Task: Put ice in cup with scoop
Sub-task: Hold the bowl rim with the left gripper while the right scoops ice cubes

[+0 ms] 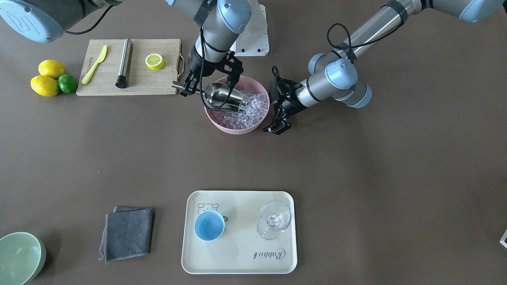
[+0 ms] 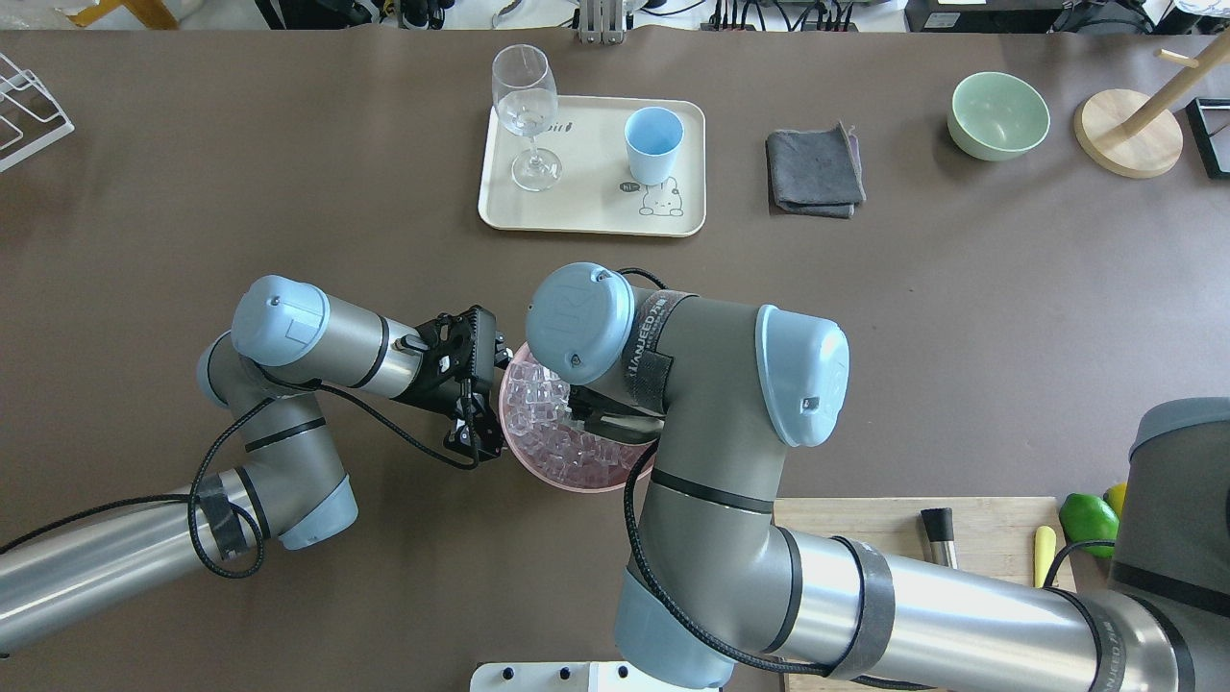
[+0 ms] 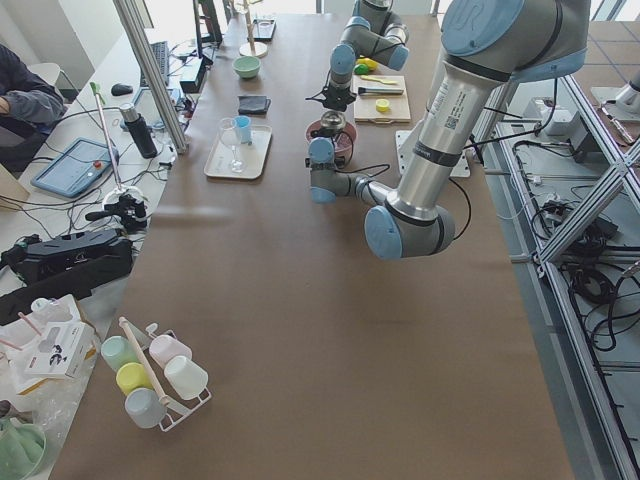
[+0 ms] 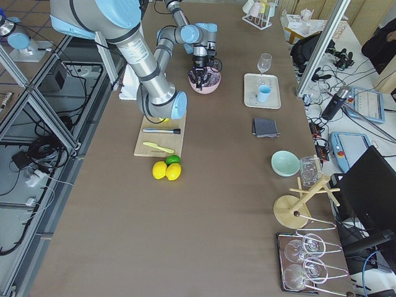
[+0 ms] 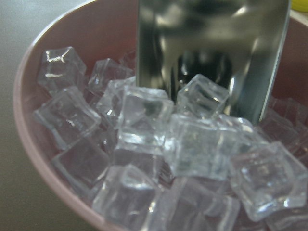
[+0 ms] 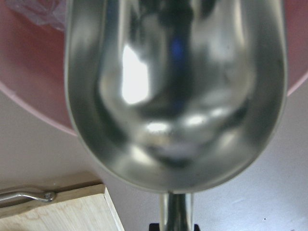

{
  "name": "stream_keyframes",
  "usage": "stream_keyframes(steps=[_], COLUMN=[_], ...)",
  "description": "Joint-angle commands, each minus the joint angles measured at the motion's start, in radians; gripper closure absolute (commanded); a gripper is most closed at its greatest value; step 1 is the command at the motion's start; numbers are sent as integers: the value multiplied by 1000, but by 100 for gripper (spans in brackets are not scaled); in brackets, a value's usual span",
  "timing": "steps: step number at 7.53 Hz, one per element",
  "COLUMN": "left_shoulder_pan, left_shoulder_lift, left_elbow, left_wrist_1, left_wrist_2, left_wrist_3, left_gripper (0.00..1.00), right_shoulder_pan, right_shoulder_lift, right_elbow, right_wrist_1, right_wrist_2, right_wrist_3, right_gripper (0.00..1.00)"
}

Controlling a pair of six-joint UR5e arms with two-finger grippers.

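Note:
The steel scoop [image 1: 223,99] lies tilted in a pink bowl [image 1: 237,130] full of ice [image 1: 253,109]. Its open end is pushed into the cubes. My right gripper [image 1: 189,85] is shut on the scoop's handle; the overhead view hides it under the arm. In the right wrist view the scoop [image 5: 211,53] looks empty; the left wrist view shows ice [image 5: 144,125] piled at its lip. My left gripper [image 1: 274,105] stands open against the bowl's outer side. It also shows in the overhead view as the left gripper [image 2: 488,389]. The light-blue cup [image 1: 209,225] stands upright and empty on a cream tray [image 1: 237,261].
A clear stemmed glass [image 1: 273,219] shares the tray. Beside the bowl, a wooden board [image 1: 130,81] carries a yellow knife, a steel rod and a lemon half; two lemons [image 1: 45,85] and a lime lie beside it. A grey cloth [image 1: 128,233] and a pale-green bowl [image 1: 20,257] sit near the cup's side.

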Motion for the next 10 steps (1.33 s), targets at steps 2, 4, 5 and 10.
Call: stream_keyframes(steps=[2, 4, 5, 10], left_shoulder_pan=[-7, -10, -10, -10], left_shoulder_lift=[-12, -14, -14, -14], left_elbow=[-2, -2, -2, -5], left_wrist_1=[40, 40, 40, 41], left_wrist_2=[-16, -17, -17, -17], left_wrist_3=[4, 4, 4, 4], left_gripper=[2, 2, 2, 2], right_shoulder_pan=[0, -1, -1, 0], right_shoulder_lift=[-11, -17, -17, -42], right_elbow=[-5, -10, -8, -1], right_wrist_1=[51, 95, 109, 198], right_wrist_2=[2, 1, 1, -4], right_wrist_3=[23, 49, 56, 102], right_gripper=[100, 100, 100, 100])
